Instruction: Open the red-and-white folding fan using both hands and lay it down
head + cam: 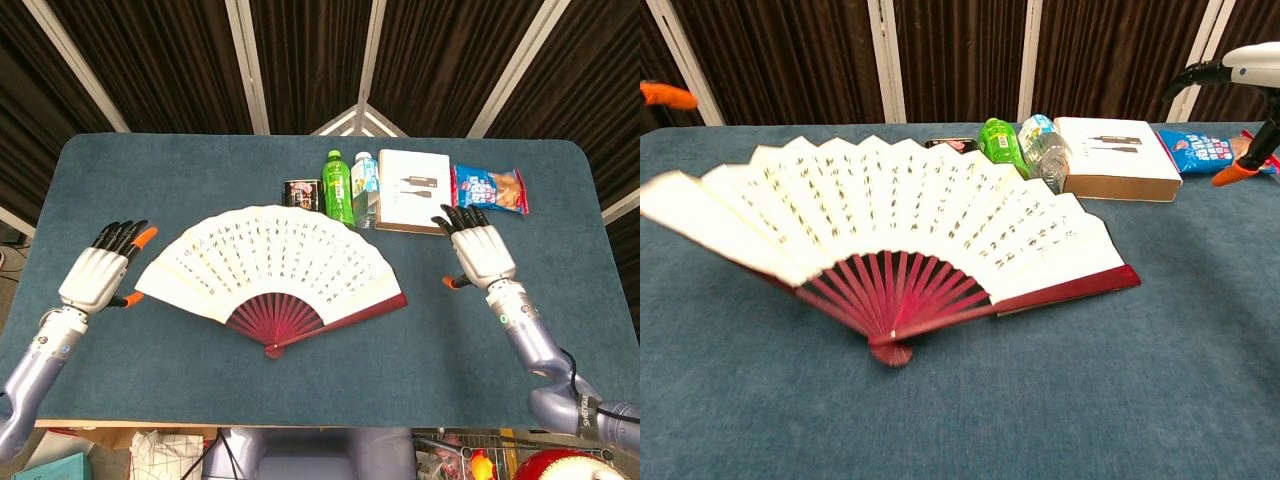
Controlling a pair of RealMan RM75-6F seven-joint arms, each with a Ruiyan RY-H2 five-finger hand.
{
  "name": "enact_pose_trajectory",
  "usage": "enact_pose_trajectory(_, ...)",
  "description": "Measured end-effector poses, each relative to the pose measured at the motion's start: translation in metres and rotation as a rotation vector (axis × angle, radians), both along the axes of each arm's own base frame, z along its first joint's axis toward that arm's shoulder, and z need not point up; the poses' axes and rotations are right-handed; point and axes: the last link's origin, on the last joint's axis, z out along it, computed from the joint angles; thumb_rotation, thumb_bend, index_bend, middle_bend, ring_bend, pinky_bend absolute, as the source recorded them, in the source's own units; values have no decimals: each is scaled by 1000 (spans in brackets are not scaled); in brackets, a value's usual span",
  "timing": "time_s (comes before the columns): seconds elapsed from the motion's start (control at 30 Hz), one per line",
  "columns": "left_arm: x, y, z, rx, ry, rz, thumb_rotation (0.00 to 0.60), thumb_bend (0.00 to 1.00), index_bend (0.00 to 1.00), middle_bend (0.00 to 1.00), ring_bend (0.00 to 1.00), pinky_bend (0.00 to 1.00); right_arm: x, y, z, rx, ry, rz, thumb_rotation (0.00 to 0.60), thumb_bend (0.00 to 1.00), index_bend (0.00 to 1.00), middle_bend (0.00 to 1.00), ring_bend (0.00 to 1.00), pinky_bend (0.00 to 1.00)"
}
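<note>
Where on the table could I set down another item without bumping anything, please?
The near edge in front of the folding fan is bare, as are the far-left corner and the stretch between the fan and the right robot hand. It is crowded at the back, from the can to the snack bag.

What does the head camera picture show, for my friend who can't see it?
A red-and-white folding fan lies fully open on a blue table, with the robot's left hand and right hand open on either side, the left thumb still at its edge. Behind it stand a can, two bottles, a white box and a snack bag.
</note>
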Motion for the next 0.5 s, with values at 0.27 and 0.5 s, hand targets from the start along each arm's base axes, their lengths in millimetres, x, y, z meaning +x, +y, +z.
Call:
enact_pose_trajectory(0.27,-23,-11,25,-66,224,209,600,74,27,0,0,0,-3,1,3,-1,-29,-25,600,110,150,62,63,44)
enact_pose_trajectory(0.5,-26,-20,31,-72,201,288,600,93,31,0,0,0,-8,7,7,-31,-93,-36,600,110,150,62,63,44)
